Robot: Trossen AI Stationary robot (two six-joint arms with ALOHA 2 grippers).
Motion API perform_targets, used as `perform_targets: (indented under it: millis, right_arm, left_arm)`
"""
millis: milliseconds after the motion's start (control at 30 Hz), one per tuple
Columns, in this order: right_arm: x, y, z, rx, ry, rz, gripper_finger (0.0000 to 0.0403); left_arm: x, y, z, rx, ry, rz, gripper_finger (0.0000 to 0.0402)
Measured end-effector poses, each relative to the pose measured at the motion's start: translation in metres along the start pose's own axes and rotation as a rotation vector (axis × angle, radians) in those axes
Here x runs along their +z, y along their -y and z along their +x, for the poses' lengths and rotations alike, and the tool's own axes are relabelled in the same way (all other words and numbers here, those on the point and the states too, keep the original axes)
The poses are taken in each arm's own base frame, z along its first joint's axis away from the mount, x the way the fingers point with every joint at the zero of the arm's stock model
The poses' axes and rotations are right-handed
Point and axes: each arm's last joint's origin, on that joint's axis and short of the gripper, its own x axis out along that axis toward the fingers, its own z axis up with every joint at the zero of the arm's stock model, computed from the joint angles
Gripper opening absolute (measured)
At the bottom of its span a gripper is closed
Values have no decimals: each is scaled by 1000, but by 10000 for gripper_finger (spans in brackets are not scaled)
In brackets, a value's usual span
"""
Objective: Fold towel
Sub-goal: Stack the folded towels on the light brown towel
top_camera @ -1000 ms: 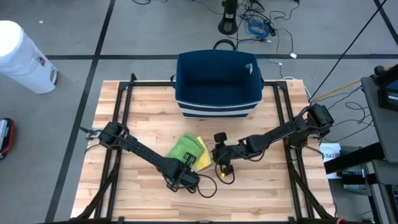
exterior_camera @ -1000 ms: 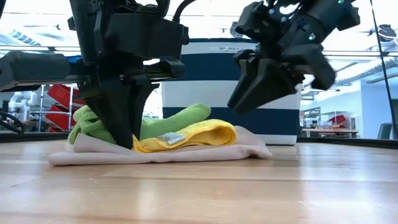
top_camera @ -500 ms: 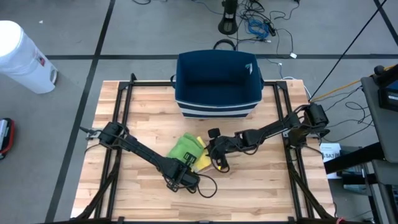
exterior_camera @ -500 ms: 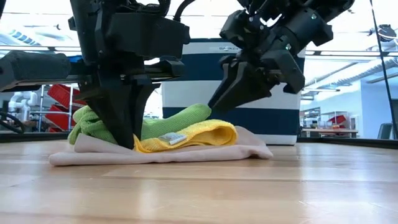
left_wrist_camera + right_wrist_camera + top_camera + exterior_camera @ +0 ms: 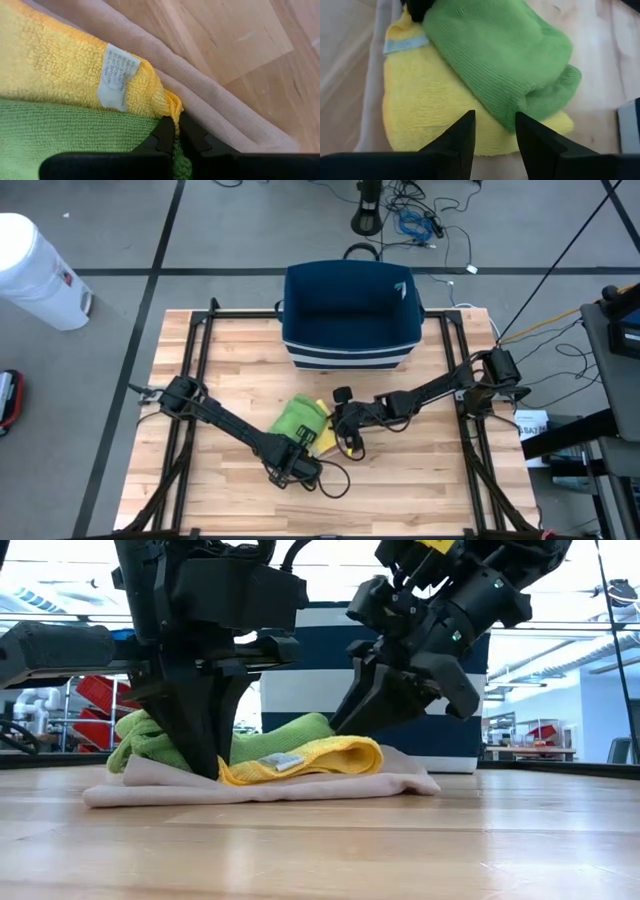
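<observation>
Three towels lie stacked on the wooden table. A beige one (image 5: 300, 785) is at the bottom, a yellow one (image 5: 427, 107) with a white tag (image 5: 117, 75) is on it, and a green one (image 5: 502, 55) is on top. The stack also shows in the high view (image 5: 300, 423). My left gripper (image 5: 176, 129) is shut on the stack's near corner and points down (image 5: 207, 765). My right gripper (image 5: 495, 131) is open. Its fingers stand over the fold of the green towel and the yellow towel (image 5: 348, 725). I cannot tell whether they touch. My left gripper pinches the yellow towel's corner (image 5: 171, 107) between its two fingertips, and green cloth (image 5: 176, 152) shows in the slit between them. The fingers come from above, pointing down. The towels lie flat on the beige towel and the table.
A navy fabric basket (image 5: 350, 315) stands at the table's far middle, behind the towels. Bare wood (image 5: 430, 470) lies near and right of the stack. Black frame rails (image 5: 195, 360) run along the table's sides.
My right gripper has moved toward the table's left and down, from beside the stack to just over the green and yellow towels, staying open. My left gripper has stayed shut at the stack's near corner.
</observation>
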Motion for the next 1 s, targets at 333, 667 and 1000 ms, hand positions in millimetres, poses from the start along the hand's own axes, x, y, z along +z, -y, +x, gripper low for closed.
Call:
perform_targets:
  millis: [333,667,1000]
  right_arm:
    - [0,4,0,-35,-3,-24,125]
    - [0,6,1,59,31,10,107]
    - [7,7,-1,48,63,-54,5]
  left_arm:
    - [0,0,0,1,4,3,12]
    - [1,0,0,1,9,6,12]
    - [1,-1,0,2,8,5,12]
